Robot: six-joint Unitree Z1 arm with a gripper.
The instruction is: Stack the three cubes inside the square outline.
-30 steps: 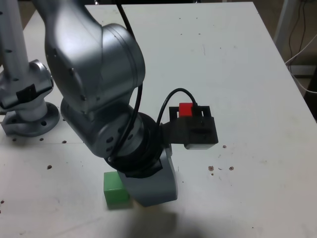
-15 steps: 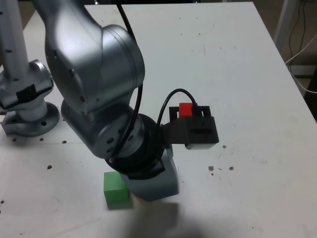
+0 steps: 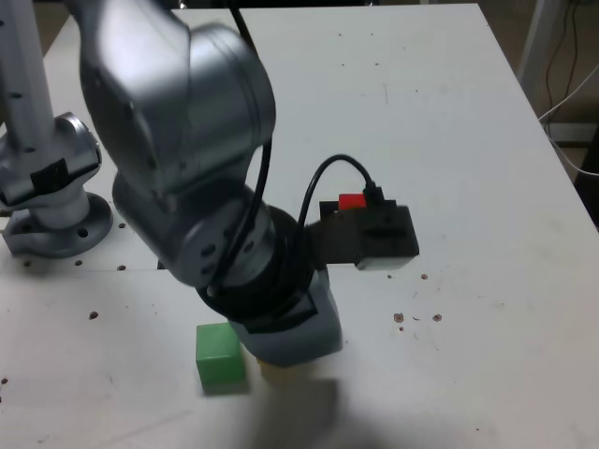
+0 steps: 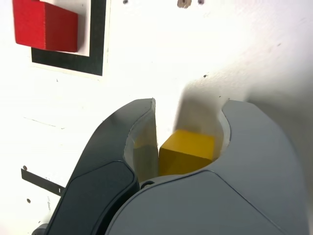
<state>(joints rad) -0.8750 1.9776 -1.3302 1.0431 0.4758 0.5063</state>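
— Two jaws of the gripper (image 4: pixel 188 120) press a yellow cube (image 4: pixel 187 152) between them, pinching it on both sides.
— And the other cubes?
— The red cube (image 4: pixel 45 24) sits inside the square outline (image 4: pixel 98 46). In the exterior view the green cube (image 3: pixel 220 356) rests on the white table (image 3: pixel 487 140), just beside the arm (image 3: pixel 187 159) on the exterior view's left.
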